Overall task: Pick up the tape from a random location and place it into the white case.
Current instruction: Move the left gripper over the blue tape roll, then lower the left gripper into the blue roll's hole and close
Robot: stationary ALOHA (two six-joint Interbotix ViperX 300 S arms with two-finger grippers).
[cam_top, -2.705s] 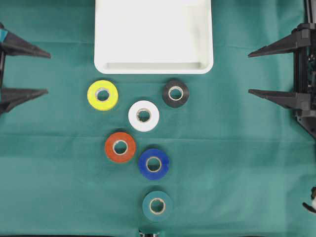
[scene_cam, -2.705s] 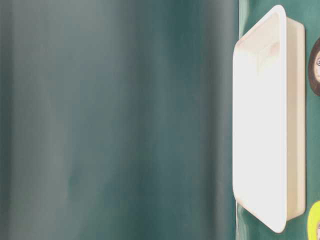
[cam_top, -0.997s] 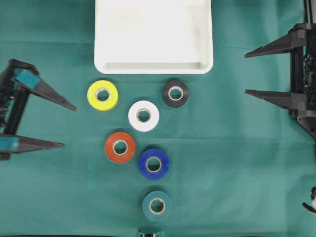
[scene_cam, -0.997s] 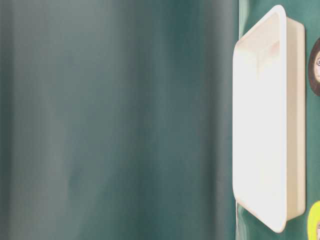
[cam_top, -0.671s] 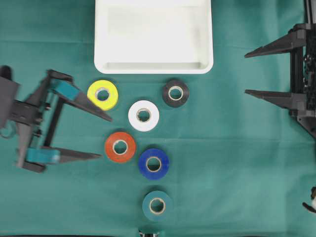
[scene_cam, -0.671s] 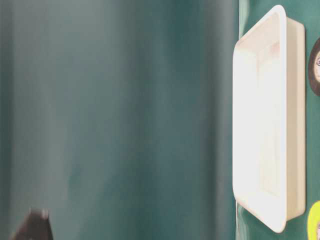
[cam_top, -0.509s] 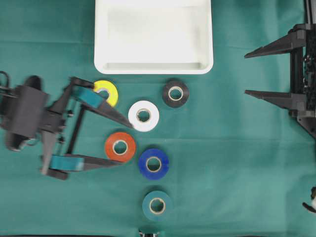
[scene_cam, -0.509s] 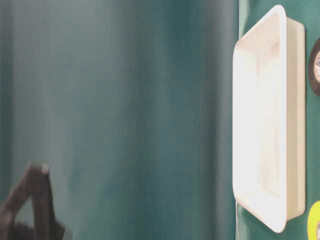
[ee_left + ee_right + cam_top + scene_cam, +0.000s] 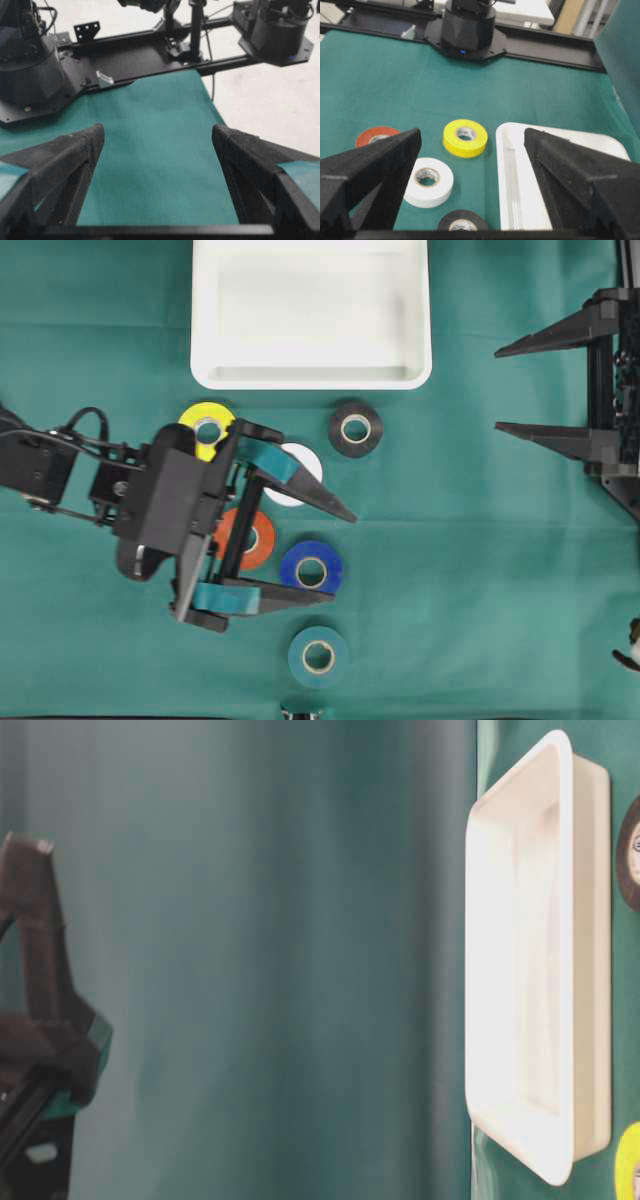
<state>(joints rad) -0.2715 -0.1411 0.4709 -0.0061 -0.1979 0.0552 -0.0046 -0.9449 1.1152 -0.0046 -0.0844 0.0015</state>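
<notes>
Overhead exterior shows the left gripper (image 9: 338,552) spread wide, empty, over the blue tape roll (image 9: 311,571) lying flat below the white case (image 9: 311,373); it looks stiff and light, best pinched across its outer rim.

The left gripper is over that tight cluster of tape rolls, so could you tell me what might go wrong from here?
The left gripper is open above closely spaced rolls: the blue roll sits between its fingers, with the orange roll and white roll partly hidden beneath it. Descending could nudge a neighbour or catch two rolls. Its wrist view shows only cloth, no roll, so alignment may be poor. The white case lies beyond the rolls, so a low carry might clip them.
</notes>
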